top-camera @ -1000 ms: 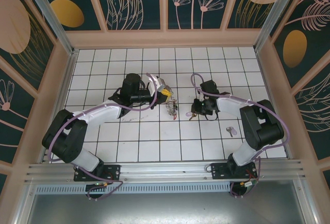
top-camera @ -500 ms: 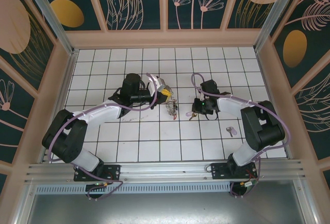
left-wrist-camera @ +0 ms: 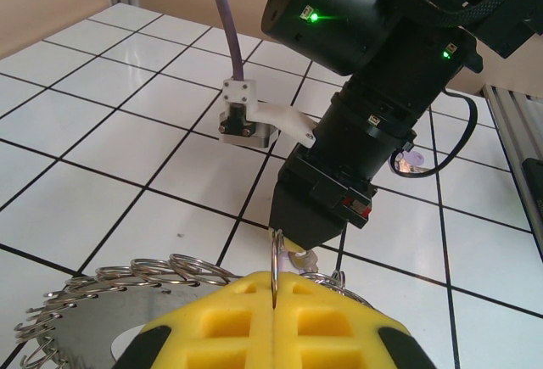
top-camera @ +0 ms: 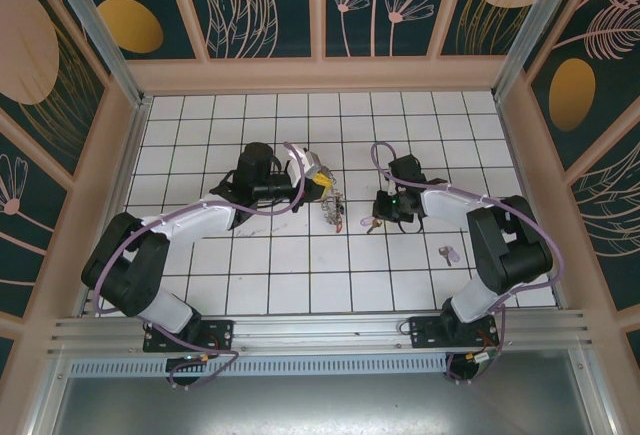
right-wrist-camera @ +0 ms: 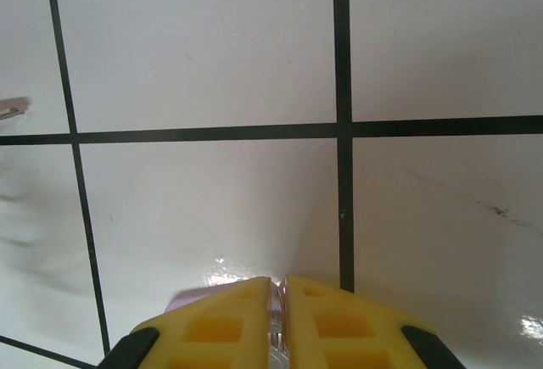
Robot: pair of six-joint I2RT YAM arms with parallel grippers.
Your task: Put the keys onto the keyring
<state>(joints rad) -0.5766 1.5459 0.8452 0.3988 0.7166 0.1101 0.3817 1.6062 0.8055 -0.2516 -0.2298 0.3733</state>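
I have left gripper (left-wrist-camera: 274, 282) clamped on ring (left-wrist-camera: 273, 252), edge-up for threading | right gripper (right-wrist-camera: 277, 291), at its 3 o'clock, closing around key (left-wrist-camera: 303, 259) on table

Right arm (left-wrist-camera: 365, 131) close ahead of left end effector (left-wrist-camera: 276, 284) (bare tiles (left-wrist-camera: 102, 131) beside)

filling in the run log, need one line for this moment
left hand: shut on keyring | right hand: closing on key, beside keyring | loose key: lying on table
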